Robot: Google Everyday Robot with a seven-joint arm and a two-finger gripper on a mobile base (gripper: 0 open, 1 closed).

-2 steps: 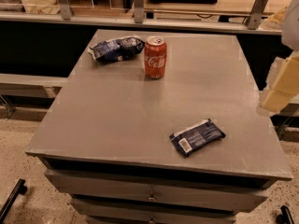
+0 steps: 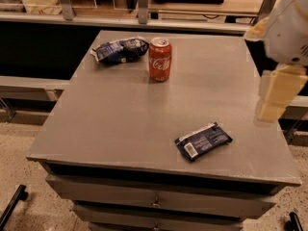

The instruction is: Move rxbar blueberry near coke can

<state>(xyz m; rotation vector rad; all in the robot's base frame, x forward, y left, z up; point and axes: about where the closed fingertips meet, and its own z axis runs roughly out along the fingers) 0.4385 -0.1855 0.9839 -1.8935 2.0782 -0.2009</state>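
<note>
- Since the earlier frame, the arm has been brought further into view at the right edge, and the gripper [image 2: 272, 105] has been carried lower and closer to the coke can [image 2: 160, 59]. The can, the bar and the bag have not been shifted.
- The grey tabotop is not named so; the grey tabletop [image 2: 120, 109], set on a drawer unit [image 2: 154, 196], carries all three things, with the coke can standing upright toward its far side.
- The gripper is held above the tabletop's right edge, well apart from the coke can and nearer the camera than it. Nothing is held in it; whether it is wide or narrow cannot be told.
- A crumpled blue-and-white chip bag [image 2: 119, 50] is seen just beside the coke can, on its left and slightly farther back.
- The rxbar blueberry [image 2: 203, 140] lies flat, well apart from the coke can, nearer the camera and to the can's right, with its barcode patch turned up.
- The step in hand is judged to be the approach: the bar has not yet been reached.
- Risks: a flat wrapper may be pushed along the tabletop instead of gripped if the descent is off-centre. The coke can may be tipped if the bar is carried in too low. The chip bag could be mistaken for the target.
</note>
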